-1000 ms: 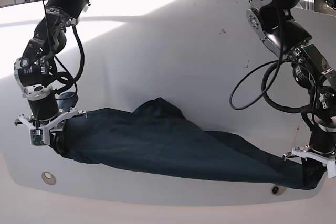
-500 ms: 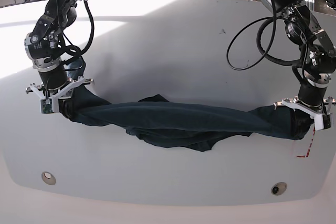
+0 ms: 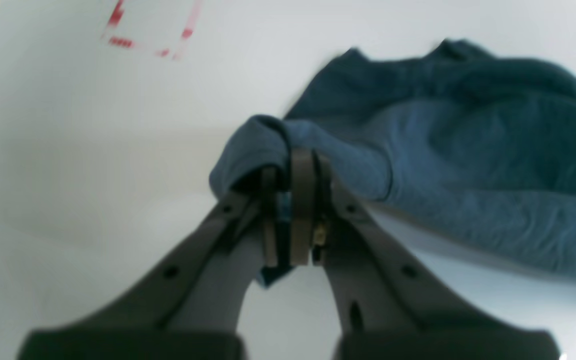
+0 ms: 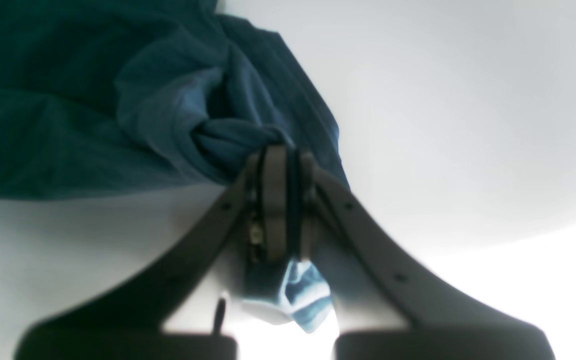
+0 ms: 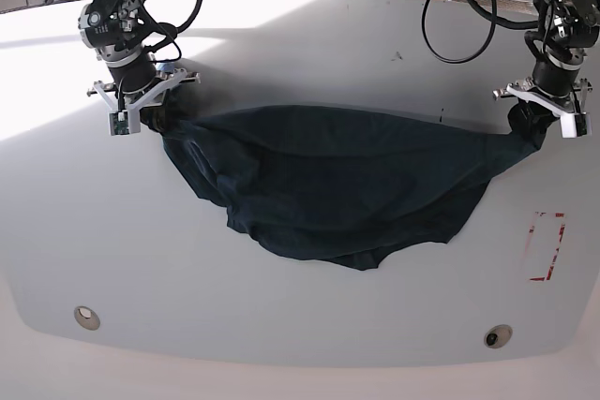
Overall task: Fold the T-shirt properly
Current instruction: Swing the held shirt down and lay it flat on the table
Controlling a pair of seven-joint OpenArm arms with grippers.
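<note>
Now we see the T-shirt point(image 5: 347, 199) stretched between our two arms over the white counter point(image 5: 281, 53). Our left tool point(image 5: 527, 119), at the far right of the base view, is clamped on a bunched corner of the navy cloth; its wrist view shows the jaws pressed together with a fold of fabric point(image 3: 278, 145) pinched between them and a small scrap poking out below. Our right tool point(image 5: 155, 119), at the far left, is likewise closed tight on the other corner, where the cloth twists into a knot-like gather point(image 4: 233, 137) just ahead of the jaws, with a paler bit of fabric showing beneath them.

Between the two grips the upper edge of the shirt runs nearly straight across, and the rest of it sags toward the near side in a broad, rumpled curve, its lowest part lying on the counter. A red marking point(image 5: 547, 245) sits on the counter near the right edge, apart from the cloth.
</note>
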